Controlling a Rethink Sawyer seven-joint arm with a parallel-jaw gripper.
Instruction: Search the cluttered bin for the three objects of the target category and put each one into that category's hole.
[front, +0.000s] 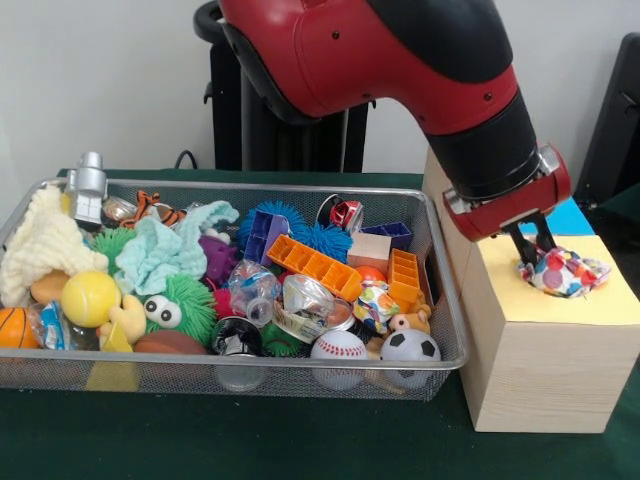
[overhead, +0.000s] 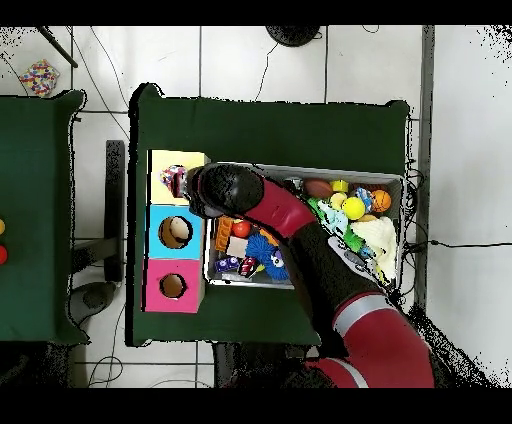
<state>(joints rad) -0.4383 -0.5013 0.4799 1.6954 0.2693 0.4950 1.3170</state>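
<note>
Many toys: they fill my wire bin (front: 440, 300) on the green table (front: 300, 440), heaped above its rim.
Bin's left end: a cream cloth (front: 35, 250), a yellow ball (front: 90, 298) and a basketball (front: 12, 328).
Bin's front right corner: a baseball (front: 338, 348) beside a soccer ball (front: 410, 346).
Wooden box (front: 540, 370): it stands just beside the bin's right end, yellow on top.
My claw (front: 532, 240): its fingers (front: 545, 232) are closed down on a spotted cloth bundle (front: 565, 272) on the yellow top.
Overhead: the yellow box (overhead: 160, 165) heads a row with a blue box (overhead: 160, 215) and a pink box (overhead: 160, 300), each with a hole.
</note>
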